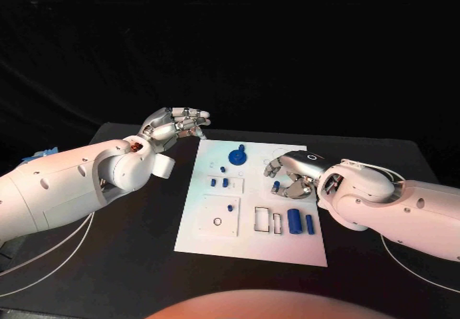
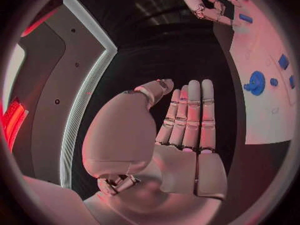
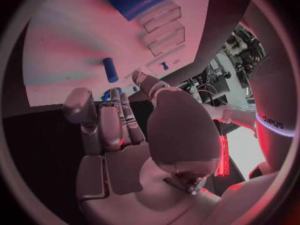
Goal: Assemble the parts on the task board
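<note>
Fingers of the right hand (image 1: 290, 178) are curling over a small blue part (image 1: 276, 186) on the task board (image 1: 251, 247), seemingly to grasp it, though contact is unclear; the left hand (image 1: 177, 124) is waiting empty, fingers loosely apart, at the far left.

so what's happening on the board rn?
The right hand is down over the right side of the white task board, fingers curled at a small blue part; a firm hold can't be confirmed. The left hand hovers off the board's far left corner, holding nothing. Other blue parts, including a round one, sit on the board.

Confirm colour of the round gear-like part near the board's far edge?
Blue. The round gear-like part sits on the white task board; the head view shows it best.
</note>
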`<state>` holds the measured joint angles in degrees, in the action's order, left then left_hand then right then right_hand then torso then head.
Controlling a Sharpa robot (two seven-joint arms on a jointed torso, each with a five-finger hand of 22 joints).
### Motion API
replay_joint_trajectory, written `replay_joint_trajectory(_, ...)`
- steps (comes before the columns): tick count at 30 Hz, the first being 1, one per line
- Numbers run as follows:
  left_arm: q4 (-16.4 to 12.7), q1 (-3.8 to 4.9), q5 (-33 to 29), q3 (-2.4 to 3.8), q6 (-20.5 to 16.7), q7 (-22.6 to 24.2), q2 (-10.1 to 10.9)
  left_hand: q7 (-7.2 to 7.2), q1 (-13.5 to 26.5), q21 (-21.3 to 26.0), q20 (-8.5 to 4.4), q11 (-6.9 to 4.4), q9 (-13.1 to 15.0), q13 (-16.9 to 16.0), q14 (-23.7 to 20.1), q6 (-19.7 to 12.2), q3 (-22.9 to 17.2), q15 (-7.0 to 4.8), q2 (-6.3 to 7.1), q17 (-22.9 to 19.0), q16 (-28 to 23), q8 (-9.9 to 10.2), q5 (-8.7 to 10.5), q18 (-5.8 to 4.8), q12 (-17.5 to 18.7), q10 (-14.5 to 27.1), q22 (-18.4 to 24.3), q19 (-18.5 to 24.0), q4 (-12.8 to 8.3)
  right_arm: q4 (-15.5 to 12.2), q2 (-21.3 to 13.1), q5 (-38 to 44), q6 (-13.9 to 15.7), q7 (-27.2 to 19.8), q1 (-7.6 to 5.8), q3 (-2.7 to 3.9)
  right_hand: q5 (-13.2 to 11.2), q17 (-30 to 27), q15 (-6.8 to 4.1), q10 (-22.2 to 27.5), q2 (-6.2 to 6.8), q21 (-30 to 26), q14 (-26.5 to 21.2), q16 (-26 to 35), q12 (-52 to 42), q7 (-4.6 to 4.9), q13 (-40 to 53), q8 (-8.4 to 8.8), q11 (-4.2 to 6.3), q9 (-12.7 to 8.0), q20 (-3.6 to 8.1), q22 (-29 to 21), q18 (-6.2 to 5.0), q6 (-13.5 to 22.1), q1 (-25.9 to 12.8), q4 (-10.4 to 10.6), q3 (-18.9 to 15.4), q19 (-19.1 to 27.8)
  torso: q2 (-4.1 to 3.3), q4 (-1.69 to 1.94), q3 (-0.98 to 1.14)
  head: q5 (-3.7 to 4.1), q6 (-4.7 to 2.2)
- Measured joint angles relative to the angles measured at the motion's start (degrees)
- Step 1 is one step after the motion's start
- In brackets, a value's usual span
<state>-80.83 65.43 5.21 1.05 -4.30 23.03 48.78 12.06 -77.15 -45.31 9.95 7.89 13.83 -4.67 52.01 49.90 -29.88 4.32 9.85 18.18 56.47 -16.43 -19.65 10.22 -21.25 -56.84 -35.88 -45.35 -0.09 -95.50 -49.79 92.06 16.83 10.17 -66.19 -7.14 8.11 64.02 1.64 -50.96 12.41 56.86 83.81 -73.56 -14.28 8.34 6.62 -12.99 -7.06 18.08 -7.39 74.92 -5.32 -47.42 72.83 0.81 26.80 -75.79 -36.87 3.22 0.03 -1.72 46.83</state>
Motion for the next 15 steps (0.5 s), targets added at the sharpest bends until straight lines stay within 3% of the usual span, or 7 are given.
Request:
replay_joint_trajectory(7, -0.07, -0.02, 0.04, 0.0, 0.22, 0.0, 0.03, 0.0, 0.0, 0.0, 0.0, 0.0, 0.0, 0.0, 0.0, 0.0, 0.0, 0.0, 0.0, 0.0, 0.0, 0.0, 0.0, 0.0, 0.0, 0.0, 0.0, 0.0, 0.0, 1.79, 0.42, 0.42, -2.45, 0.46, 0.0, -0.01, 0.0, -0.05, 0.0, -0.01, -0.94, 0.0, 0.0, -0.34, -0.94, 0.73, -0.18, 0.0, 0.01, 0.21, 0.0, 0.03, 0.0, -0.73, 1.4, 0.0, 0.0, 0.0, -0.03, 0.0, -0.04, -0.03, 0.01)
replay_joint_trajectory(10, -0.07, -0.02, 0.05, 0.0, 0.25, 0.0, 0.08, 0.0, 0.0, 0.0, 0.0, 0.0, 0.0, 0.0, 0.0, 0.0, 0.0, 0.0, 0.0, 0.0, 0.0, 0.0, 0.0, 0.0, 0.0, 0.0, 0.01, 0.0, 0.0, 2.26, 0.73, 0.65, -2.95, 0.65, 0.04, -0.01, 0.0, 0.12, 0.0, -0.54, -1.53, 0.72, 0.0, -0.8, -1.59, 0.91, -0.3, 0.0, 0.53, 0.28, -0.21, 0.03, 0.01, -1.11, 1.99, 0.0, 0.0, -0.45, -0.03, 0.01, -0.04, -0.03, 0.06)
replay_joint_trajectory(15, -0.07, -0.02, 0.06, 0.0, 0.28, 0.0, 0.12, 0.0, 0.0, 0.0, 0.0, 0.0, 0.0, 0.0, 0.0, 0.0, 0.0, 0.0, 0.0, 0.0, 0.0, 0.0, 0.0, 0.0, 0.0, 0.0, 0.01, 0.0, 0.0, 3.05, 1.16, 1.09, -3.35, 0.98, 0.16, -0.01, -0.97, 0.51, 0.0, -1.57, -2.14, 2.0, 0.0, -1.43, -2.39, 1.4, -0.83, -0.52, 0.5, 0.37, 0.05, 0.02, 0.01, -3.26, 2.6, 0.16, 1.75, -1.31, -0.01, 0.04, -0.07, 0.01, 0.12)
